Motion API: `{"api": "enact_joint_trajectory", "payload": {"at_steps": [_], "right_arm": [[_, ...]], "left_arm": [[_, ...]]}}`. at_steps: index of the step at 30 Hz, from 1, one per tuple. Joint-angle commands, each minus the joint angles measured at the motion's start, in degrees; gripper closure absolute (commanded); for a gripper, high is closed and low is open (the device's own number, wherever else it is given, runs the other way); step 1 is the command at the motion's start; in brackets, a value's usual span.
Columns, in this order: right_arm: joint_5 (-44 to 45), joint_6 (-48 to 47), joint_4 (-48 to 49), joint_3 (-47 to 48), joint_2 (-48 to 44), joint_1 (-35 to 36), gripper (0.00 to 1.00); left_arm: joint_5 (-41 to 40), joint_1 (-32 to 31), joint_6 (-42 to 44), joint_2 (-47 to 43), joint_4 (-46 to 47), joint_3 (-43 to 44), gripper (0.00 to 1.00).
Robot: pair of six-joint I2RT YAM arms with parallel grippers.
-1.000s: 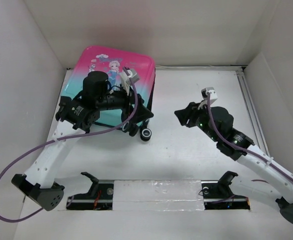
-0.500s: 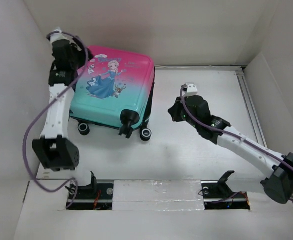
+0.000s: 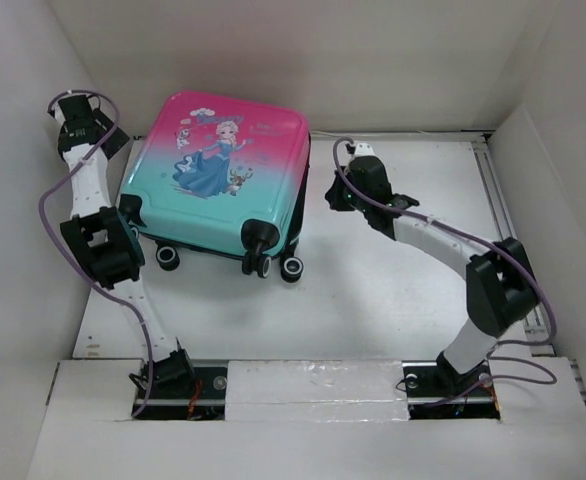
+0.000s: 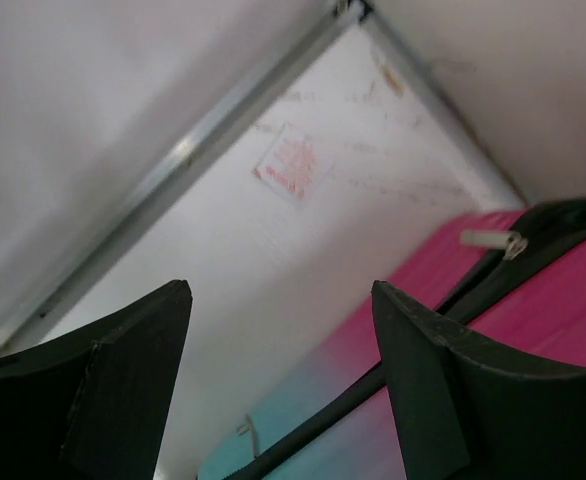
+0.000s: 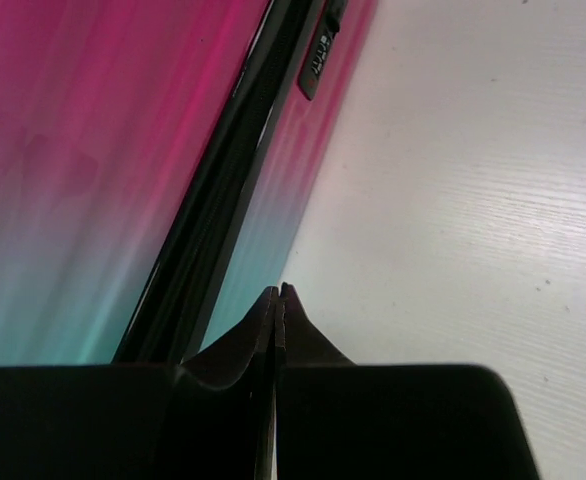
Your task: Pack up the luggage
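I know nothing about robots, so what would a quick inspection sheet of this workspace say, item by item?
Surface: white table, faint grain.
Job's things: the luggage lies flat at the far left, picture side up, wheels toward the arms; the shell looks closed.
Clutter: nothing seen.
Grippers: left gripper open and empty, by the luggage's far left corner; right gripper shut on nothing, tips beside the luggage's right side.
Cables: purple cables loop along both arms.
Surroundings: white walls on three sides; a metal rail along the table's right edge.
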Motion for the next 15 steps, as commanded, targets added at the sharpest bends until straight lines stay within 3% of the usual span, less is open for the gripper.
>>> {"api": "enact_joint_trajectory", "payload": {"at_steps": [1,5,6,9,15], "right_arm": [[-2.60,0.32,4.86,6.30,3.09,-0.72,1.00],[-2.61,1.63,5.38,10.18,9.24,-2.74,1.00],[-2.61,1.63,6.69,10.18,9.26,-2.75,1.00],[-2.61,3.30,9.68,7.55,9.26,-4.67,1.00],[-5.42,3.30,9.69,6.13,10.31,-9.94,1.00]], "left_arm": [[4.91,-0.25,1.54,0.96,-5.10,1.44,0.32],[8.34,-5.43,1.01,-2.02,1.10,-11.19,0.32],[10.87,-6.48,0.05,-2.99,2.79,-16.62,0.32],[14.40,-11.14,-1.89,-6.33,7.01,-22.28,0.32],[15.47,-19.49,-7.51,-17.48,17.54,-39.24,0.32]]}}
